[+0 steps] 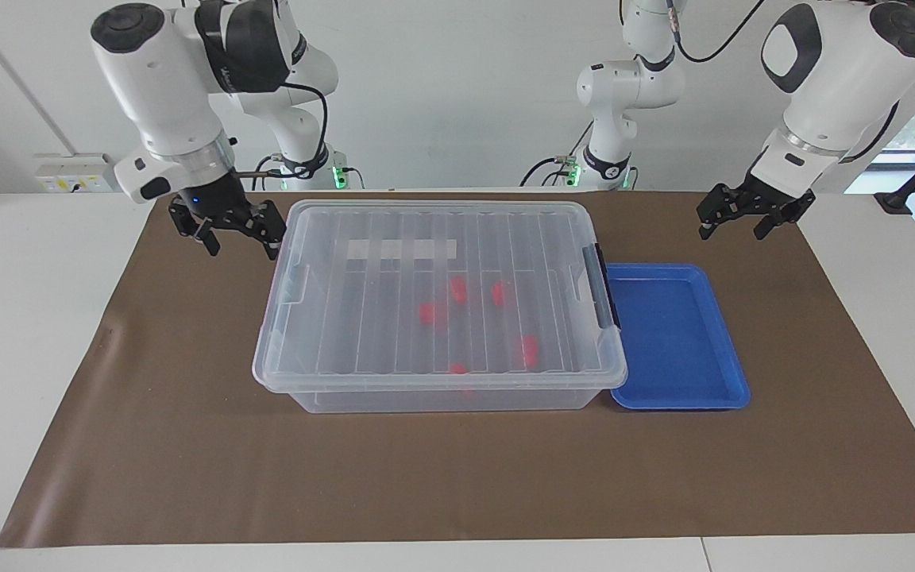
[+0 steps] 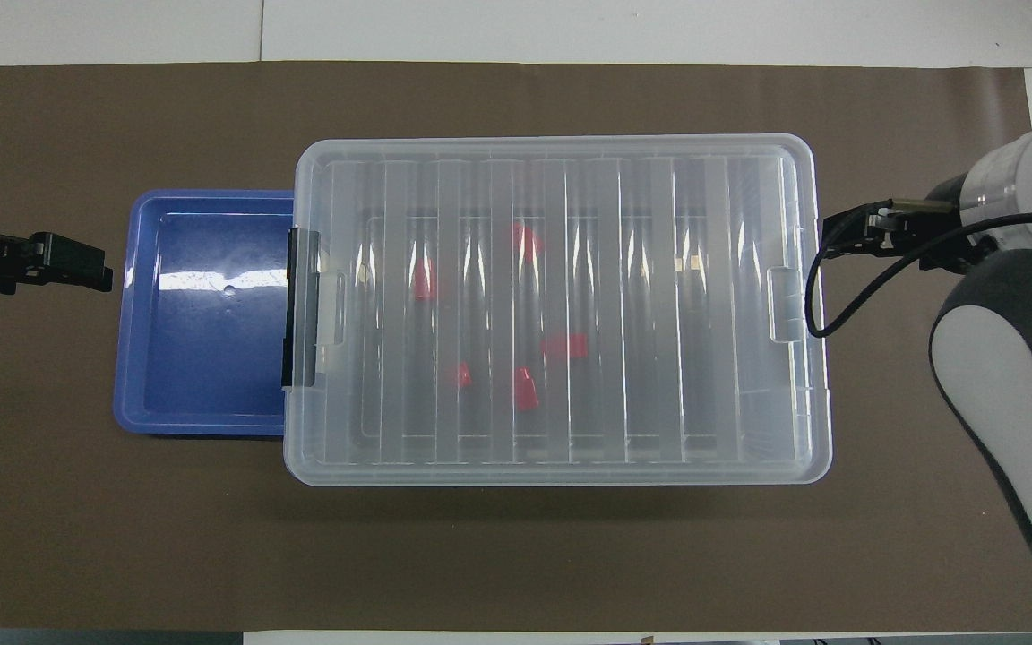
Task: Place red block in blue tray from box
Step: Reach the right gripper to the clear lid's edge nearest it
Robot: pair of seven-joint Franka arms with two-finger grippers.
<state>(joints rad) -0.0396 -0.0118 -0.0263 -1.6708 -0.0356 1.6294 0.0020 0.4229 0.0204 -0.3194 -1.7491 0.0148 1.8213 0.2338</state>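
Note:
The box [image 1: 394, 262] [image 2: 704, 305] is a clear bin standing mid-mat with its ribbed lid on and its dark grey latch handle [image 1: 602, 287] [image 2: 301, 309] facing the tray. Several red pieces lie inside, blurred by the lid; one boxy red block [image 1: 428, 312] [image 2: 565, 345] lies near the middle. The blue tray [image 1: 676, 334] [image 2: 202, 313] is empty and touches the box's latch end. My right gripper [image 1: 239, 241] [image 2: 852, 240] is open and empty, above the mat by the box's other end. My left gripper [image 1: 735, 229] [image 2: 77, 264] is open and empty, above the mat beside the tray.
A brown mat [image 1: 187, 445] [image 2: 516, 555] covers the table under the box and tray. A black cable [image 2: 825, 305] hangs from the right arm beside the box's end.

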